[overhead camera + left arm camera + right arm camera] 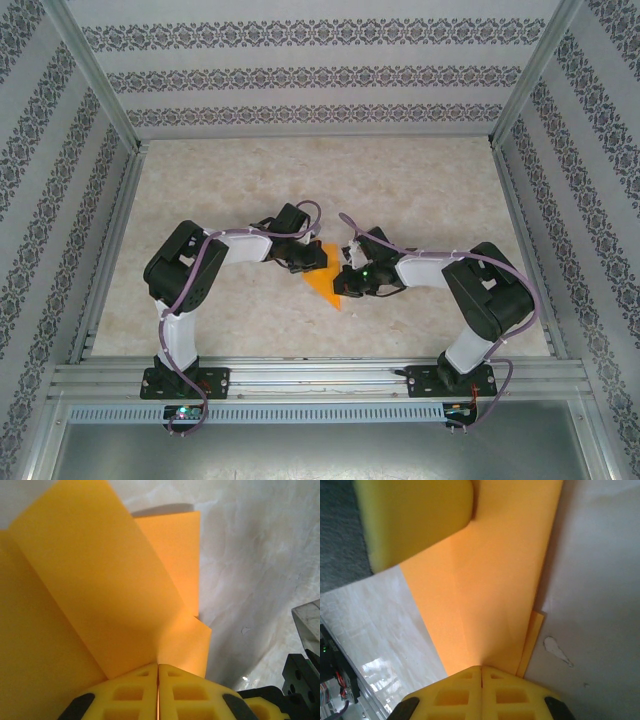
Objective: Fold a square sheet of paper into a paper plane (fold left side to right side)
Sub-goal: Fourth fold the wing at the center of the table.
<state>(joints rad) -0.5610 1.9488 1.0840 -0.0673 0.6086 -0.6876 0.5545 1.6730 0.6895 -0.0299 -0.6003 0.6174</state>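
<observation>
We see the orange paper (325,285) at the middle of the worktop (250,180), a creased wedge whose long axis runs far to near, its tip aimed at the arm bases. The left pincer (158,666) and right pincer (481,669) each clench it from opposite sides, hiding parts of its sides from above.

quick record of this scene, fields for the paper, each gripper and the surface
orange paper: partly folded, overlapping layers, mid-table between the two arms
left gripper: shut, pinching the orange paper's edge
right gripper: shut, pinching the orange paper from the other side
table: pale, marbled
fold state: not yet a slim dart
</observation>
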